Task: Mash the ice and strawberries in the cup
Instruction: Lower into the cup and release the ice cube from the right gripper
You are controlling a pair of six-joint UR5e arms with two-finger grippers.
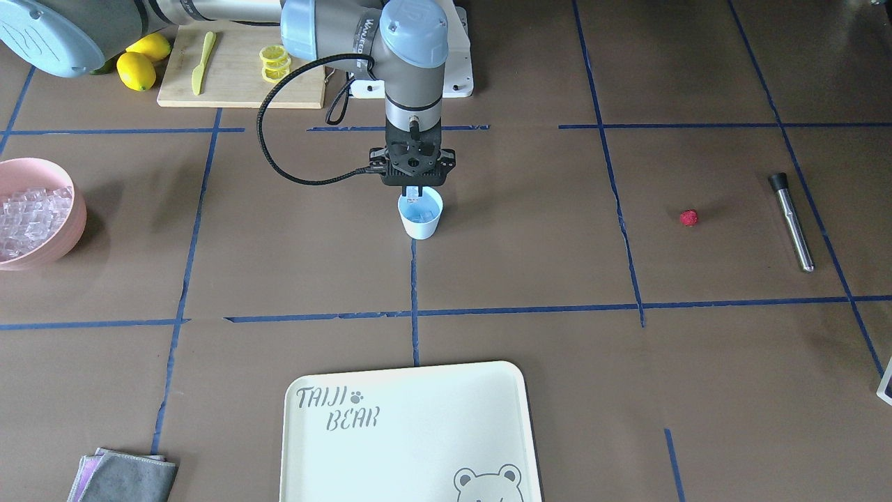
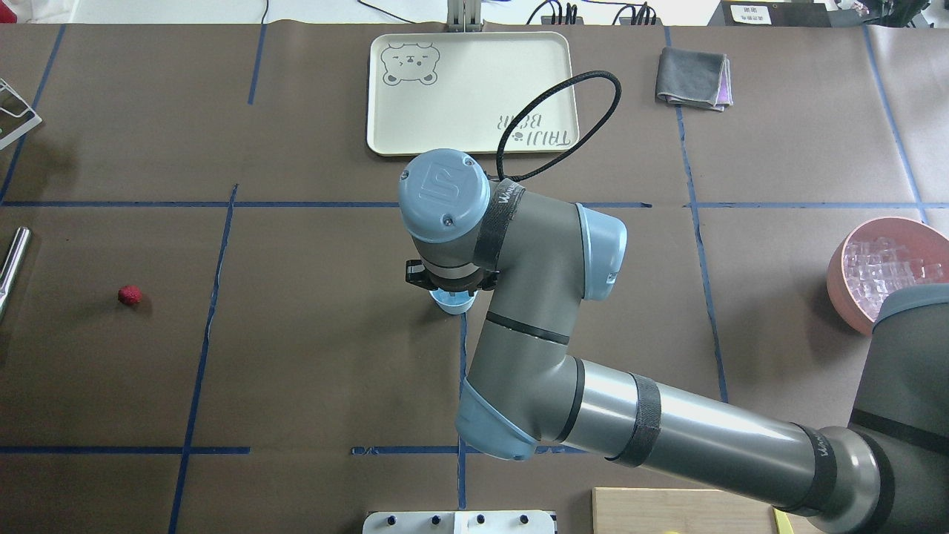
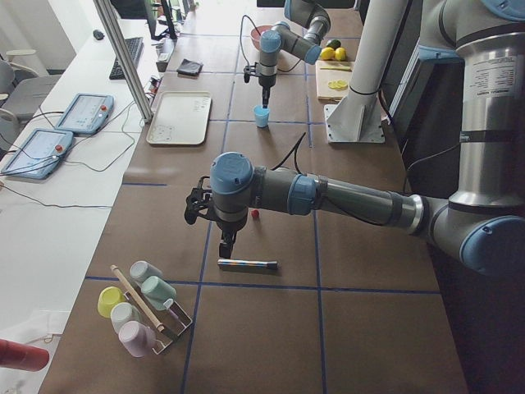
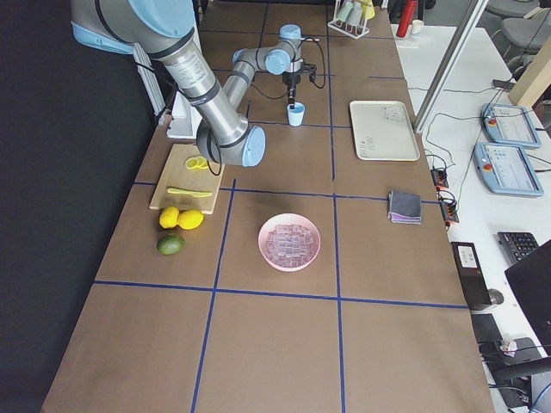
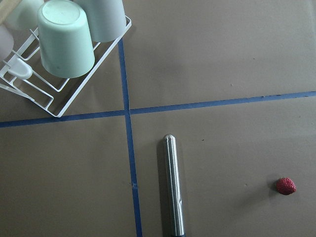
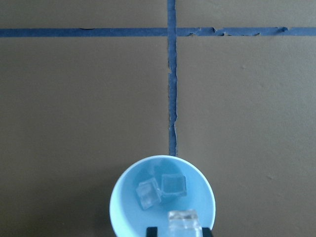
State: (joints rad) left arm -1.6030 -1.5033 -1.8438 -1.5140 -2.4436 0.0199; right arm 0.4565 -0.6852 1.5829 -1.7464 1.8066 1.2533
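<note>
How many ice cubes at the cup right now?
3 ice cubes: two side by side on the bottom of the cup, one held by the right gripper over its mouth. More may be hidden.

The grey right arm (image 2: 667, 423) reaches in from the near right corner of the brown table (image 2: 311, 356), its wrist over a small light-blue tapered cup (image 2: 452, 303) at mid-table. A small red berry (image 2: 130, 295) lies near the left edge. A pink bowl (image 2: 841, 278) of clear ice cubes (image 2: 886, 271) sits at the right edge.

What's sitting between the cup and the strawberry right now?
Nothing: in the front-facing view only bare brown table paper and one blue tape line separate the cup from the strawberry.
</note>
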